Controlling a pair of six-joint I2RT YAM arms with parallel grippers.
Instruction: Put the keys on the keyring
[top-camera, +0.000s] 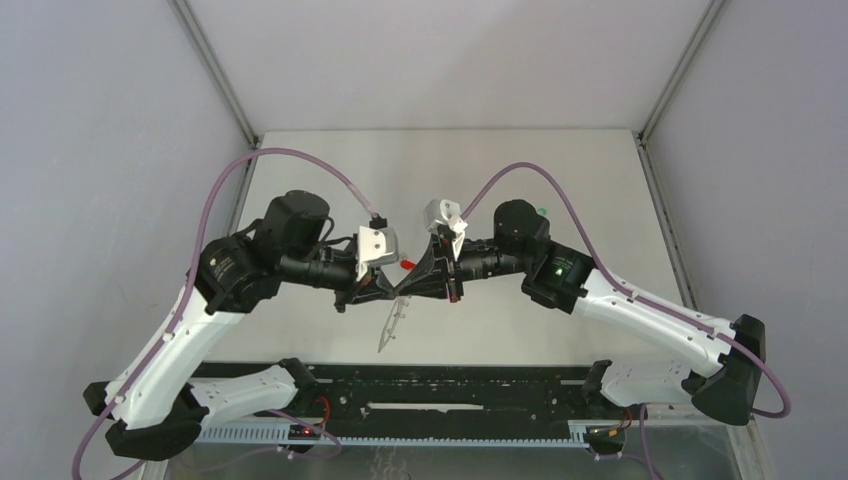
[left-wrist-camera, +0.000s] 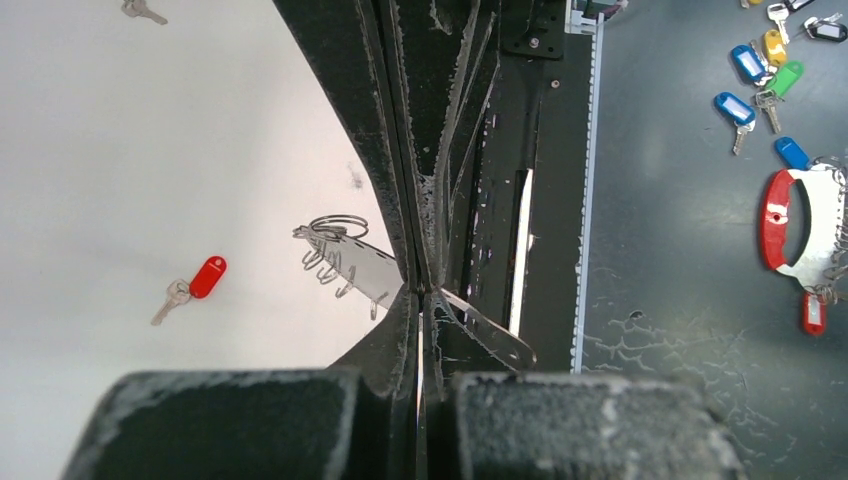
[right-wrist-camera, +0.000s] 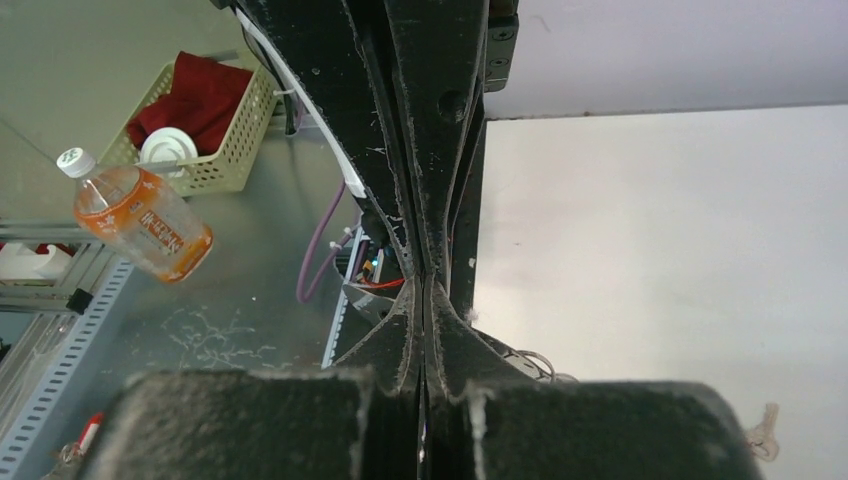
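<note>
left claw (left-wrist-camera: 421, 297) pinching silver hooked keyring strip (left-wrist-camera: 355, 262) | right claw (right-wrist-camera: 424, 282) narrow, fingers pressed together | risk: thin strip hanging toward 7 o'clock pivots, slips out

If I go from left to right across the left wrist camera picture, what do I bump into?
First the red key, then the keyring, then the left hand pinching it, then the black rail, then the red-and-white holder.

Above the middle of the white table (top-camera: 560, 180), left gripper (left-wrist-camera: 420, 292) and right gripper (right-wrist-camera: 425, 285) tip to tip, flat silver hooked keyring strip (left-wrist-camera: 345, 262) between the left gripper's fingers, slanting down toward the near edge, red-headed silver key (left-wrist-camera: 198, 283) on the table just behind them.
</note>
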